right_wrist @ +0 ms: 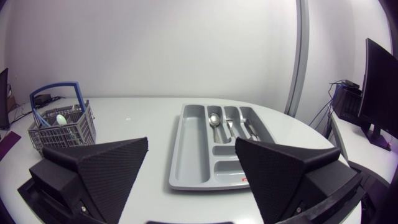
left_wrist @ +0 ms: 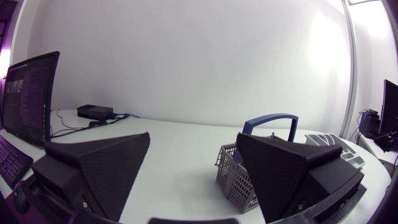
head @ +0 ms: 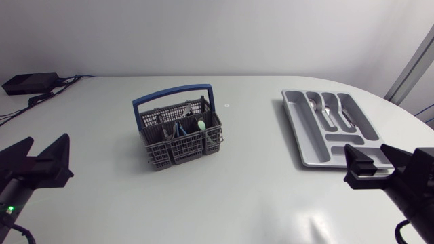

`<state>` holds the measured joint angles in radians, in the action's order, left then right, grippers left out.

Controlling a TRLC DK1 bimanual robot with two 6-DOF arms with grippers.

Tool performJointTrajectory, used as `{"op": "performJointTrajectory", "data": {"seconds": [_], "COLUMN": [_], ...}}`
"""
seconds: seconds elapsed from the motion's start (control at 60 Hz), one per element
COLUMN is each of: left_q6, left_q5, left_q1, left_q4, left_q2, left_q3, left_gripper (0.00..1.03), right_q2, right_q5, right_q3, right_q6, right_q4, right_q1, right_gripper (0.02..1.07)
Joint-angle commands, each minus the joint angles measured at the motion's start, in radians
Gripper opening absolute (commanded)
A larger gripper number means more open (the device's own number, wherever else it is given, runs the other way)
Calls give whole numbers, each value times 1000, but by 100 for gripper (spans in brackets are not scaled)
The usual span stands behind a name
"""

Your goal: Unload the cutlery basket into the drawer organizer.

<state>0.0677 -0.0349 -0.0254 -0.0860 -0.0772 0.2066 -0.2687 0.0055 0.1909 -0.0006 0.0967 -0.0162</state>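
The grey cutlery basket [head: 178,139] with its blue handle [head: 172,94] stands at mid-table. It holds several pieces, one with a pale green end [head: 201,125]. To the right lies the grey drawer organizer [head: 306,135], with a spoon [head: 314,105] and other cutlery [head: 332,112] in its long slots. My left gripper [head: 49,140] is open at the near left, well short of the basket [left_wrist: 231,177]. My right gripper [head: 366,152] is open at the near right. It points at the organizer [right_wrist: 198,149] from close by, with the basket [right_wrist: 59,129] far off to one side. Neither gripper [left_wrist: 193,140] [right_wrist: 191,142] holds anything.
A black box [head: 30,83] with cables lies at the table's back left corner. The table's rounded edge [head: 413,118] curves just beyond the organizer. Bare tabletop [head: 251,190] lies between basket, organizer and both grippers.
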Motion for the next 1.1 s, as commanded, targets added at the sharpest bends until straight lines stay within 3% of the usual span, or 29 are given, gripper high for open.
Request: {"op": "performJointTrajectory", "data": {"seconds": [0.0,0.2,0.383,0.533,0.633,0.733,0.833,0.9,1.083], "left_q6": [-8,9,-8,-105,-175,-175,-175,-175,-181], "left_q5": [-7,-10,-14,-19,-17,-13,-2,9,33], "left_q1": [-4,7,35,59,84,127,191,188,191], "left_q4": [-8,-18,-118,-261,-278,-293,-290,-273,-187], "left_q2": [-67,-228,-394,-579,-639,-665,-682,-697,-754], "left_q3": [63,159,284,409,433,445,445,444,424], "left_gripper": [97,93,91,92,92,92,92,92,91], "right_q2": [-86,-225,-411,-587,-730,-839,-920,-974,-1143], "right_q5": [10,51,70,145,146,105,-56,-145,-182], "right_q3": [56,130,225,331,435,513,573,614,736], "right_q6": [1,30,56,54,48,30,-6,-36,-87], "right_q4": [-25,-80,-75,-34,26,44,47,52,31], "right_q1": [24,104,193,320,374,415,414,404,443], "right_gripper": [103,103,103,103,103,103,103,103,103]}}
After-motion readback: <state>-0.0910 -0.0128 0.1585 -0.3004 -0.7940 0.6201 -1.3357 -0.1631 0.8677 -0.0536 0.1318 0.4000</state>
